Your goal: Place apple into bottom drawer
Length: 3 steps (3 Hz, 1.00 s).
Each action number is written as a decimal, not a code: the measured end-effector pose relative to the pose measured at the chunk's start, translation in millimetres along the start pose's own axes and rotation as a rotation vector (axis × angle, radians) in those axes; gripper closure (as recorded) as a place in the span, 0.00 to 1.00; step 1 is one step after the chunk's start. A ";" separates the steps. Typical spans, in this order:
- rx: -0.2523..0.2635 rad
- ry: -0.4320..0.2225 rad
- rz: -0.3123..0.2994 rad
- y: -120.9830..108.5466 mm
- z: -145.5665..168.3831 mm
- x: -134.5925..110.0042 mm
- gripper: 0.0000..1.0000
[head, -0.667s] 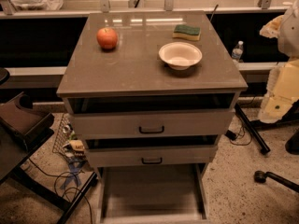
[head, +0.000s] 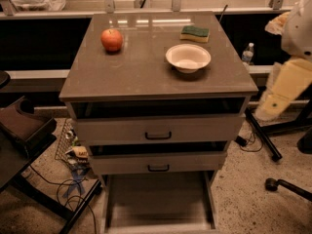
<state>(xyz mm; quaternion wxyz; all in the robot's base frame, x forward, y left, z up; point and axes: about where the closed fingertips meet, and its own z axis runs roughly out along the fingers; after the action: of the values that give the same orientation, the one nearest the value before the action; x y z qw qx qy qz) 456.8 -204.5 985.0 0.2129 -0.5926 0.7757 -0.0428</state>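
Note:
The apple (head: 112,39), red-orange and round, sits on the grey cabinet top (head: 141,72) at the back left. The bottom drawer (head: 158,204) is pulled out below the two upper drawers, and its flat grey inside is bare. My arm is at the right edge of the view, beside the cabinet. Its pale yellowish end, my gripper (head: 267,112), hangs low to the right of the cabinet, far from the apple and the drawer, and holds nothing that I can see.
A white bowl (head: 188,57) and a green sponge (head: 195,32) sit on the right of the top. The two upper drawers (head: 158,129) are shut. A water bottle (head: 248,53) is behind on the right. Cables and a wire basket (head: 73,150) lie on the floor to the left, and chair legs (head: 285,186) to the right.

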 end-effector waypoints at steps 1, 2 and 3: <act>0.054 -0.191 0.048 -40.8 29.9 -45.6 0.00; 0.081 -0.381 0.126 -77.8 61.9 -91.9 0.00; 0.122 -0.537 0.204 -108.7 81.2 -131.1 0.00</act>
<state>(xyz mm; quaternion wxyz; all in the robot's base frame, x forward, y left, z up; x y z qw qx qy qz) 612.8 -98.4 982.7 0.4490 -0.4880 0.7430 0.0905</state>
